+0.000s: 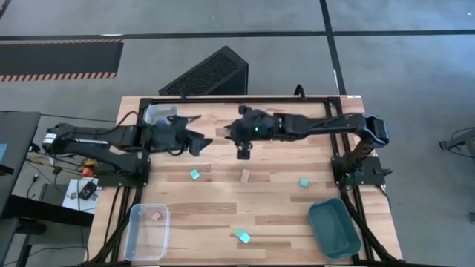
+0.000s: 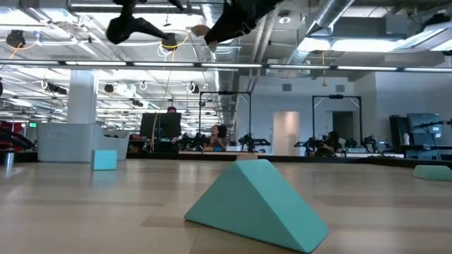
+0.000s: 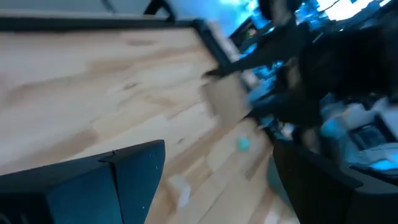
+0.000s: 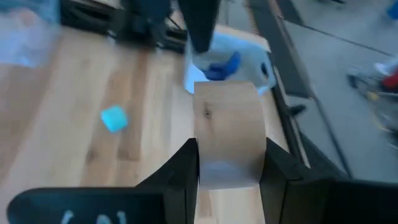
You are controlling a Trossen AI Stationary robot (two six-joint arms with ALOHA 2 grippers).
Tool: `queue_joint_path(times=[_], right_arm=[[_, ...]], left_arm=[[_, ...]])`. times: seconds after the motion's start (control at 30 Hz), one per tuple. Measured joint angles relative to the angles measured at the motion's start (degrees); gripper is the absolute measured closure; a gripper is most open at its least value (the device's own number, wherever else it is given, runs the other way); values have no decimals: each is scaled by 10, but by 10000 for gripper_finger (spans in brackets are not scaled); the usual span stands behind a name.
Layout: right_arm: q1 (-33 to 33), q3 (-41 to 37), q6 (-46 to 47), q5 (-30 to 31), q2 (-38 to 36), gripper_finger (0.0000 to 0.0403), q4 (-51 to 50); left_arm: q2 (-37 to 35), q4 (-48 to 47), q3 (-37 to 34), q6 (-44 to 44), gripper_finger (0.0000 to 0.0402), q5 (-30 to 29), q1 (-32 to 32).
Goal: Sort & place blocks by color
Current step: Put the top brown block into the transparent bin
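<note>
clear bin [image 1: 159, 115] with blue blocks [image 4: 222, 65] sits beyond right gripper [image 4: 227, 163].

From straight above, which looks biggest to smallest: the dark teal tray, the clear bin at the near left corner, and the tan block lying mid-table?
1. Clear bin and dark teal tray: they look about alike, so no ranking between them.
2. Tan block: far smaller.

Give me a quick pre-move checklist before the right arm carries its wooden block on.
1. Right gripper shut on tan wooden block: ok.
2. Block seated squarely between the fingers: ok.
3. Left gripper open and empty: ok.
4. Gap between the two grippers above the table: close, cannot tell.
5. Clear bin holding a tan piece, free to receive: ok.
6. Teal blocks out of the path: cannot tell.
</note>
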Motion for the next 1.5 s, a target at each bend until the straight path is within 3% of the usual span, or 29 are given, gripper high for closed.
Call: queue_joint_path(times=[0.17,0.4,0.57,0.8,0.93,1.1,1.23,1.4,1.5], right_arm=[[40,44,-24,112,32,285,1],[61,88,-41,120,46,285,3],[62,105,-50,147,45,285,-10],[64,113,-94,159,43,285,-15],[64,113,-96,165,45,277,-14],[63,113,-33,143,50,159,3],[57,114,51,163,46,86,-14],[38,97,152,166,48,63,-61],[30,98,195,160,46,70,-72]], left_arm=[[9,86,0,45,116,89,52],[37,151,0,94,128,221,97],[41,173,-1,107,192,236,103],[38,184,-1,121,338,259,111],[36,177,-1,120,345,276,116],[8,94,3,148,347,293,111],[-36,-60,-2,149,347,279,78],[-79,-227,-1,90,347,224,-20],[-86,-262,-17,34,347,250,-109]])
